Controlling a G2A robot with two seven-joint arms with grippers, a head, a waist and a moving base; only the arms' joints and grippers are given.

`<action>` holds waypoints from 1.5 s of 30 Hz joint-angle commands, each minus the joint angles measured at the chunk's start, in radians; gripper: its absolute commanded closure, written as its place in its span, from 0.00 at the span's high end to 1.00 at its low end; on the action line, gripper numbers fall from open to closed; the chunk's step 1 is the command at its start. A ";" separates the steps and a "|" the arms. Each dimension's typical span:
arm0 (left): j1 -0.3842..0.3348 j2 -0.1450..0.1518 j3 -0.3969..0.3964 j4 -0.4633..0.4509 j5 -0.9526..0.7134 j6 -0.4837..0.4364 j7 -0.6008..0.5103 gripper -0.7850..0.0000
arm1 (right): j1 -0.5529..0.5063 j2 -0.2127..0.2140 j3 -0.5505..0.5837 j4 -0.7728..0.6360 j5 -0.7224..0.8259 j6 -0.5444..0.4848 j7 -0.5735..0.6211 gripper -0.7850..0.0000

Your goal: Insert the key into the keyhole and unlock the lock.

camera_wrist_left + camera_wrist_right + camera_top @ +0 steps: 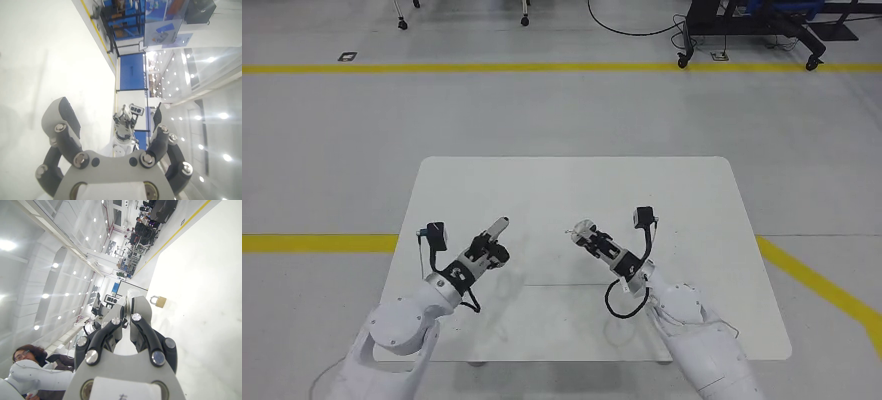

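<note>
A brass padlock (159, 301) with a steel shackle lies flat on the white table (662, 190), well beyond the tips of my right gripper (129, 298). That gripper (582, 232) hangs tilted above the table's middle, its fingers pressed together. A thin bit of metal that looks like the key (569, 233) sticks out at the tip. My left gripper (111, 113) is held above the table to the left (499, 228), open and holding nothing, facing the right gripper across a short gap.
The table's left edge runs close behind the padlock in the right wrist view. Bare tabletop (572, 180) lies beyond both grippers, and more (722, 290) to the right. A black cable (620, 300) loops at the right wrist.
</note>
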 commanded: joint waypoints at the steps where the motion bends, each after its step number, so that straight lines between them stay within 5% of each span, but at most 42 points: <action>1: -0.004 -0.007 0.011 0.013 -0.148 0.004 -0.041 1.00 | 0.009 -0.003 0.000 0.016 0.053 0.015 0.024 0.00; 8: -0.017 -0.009 0.033 0.048 -0.255 -0.029 -0.155 1.00 | 0.028 -0.005 -0.005 0.050 0.091 0.055 0.083 0.00; 16: -0.020 -0.001 0.051 0.043 -0.118 -0.052 -0.138 1.00 | 0.048 -0.011 -0.037 0.066 0.114 0.085 0.174 0.00; 20: -0.023 0.000 0.056 0.045 -0.098 -0.063 -0.130 0.73 | 0.058 -0.013 -0.051 0.073 0.119 0.101 0.221 0.00; 24: -0.034 0.003 0.064 0.054 -0.067 -0.056 -0.146 0.76 | 0.062 -0.014 -0.057 0.070 0.148 0.111 0.263 0.00; 29: -0.044 0.004 0.075 0.067 -0.051 -0.057 -0.152 0.49 | 0.067 -0.015 -0.061 0.070 0.171 0.128 0.306 0.00; 45: -0.063 0.008 0.097 0.105 -0.017 -0.063 -0.153 0.44 | 0.085 -0.018 -0.069 0.072 0.187 0.154 0.343 0.00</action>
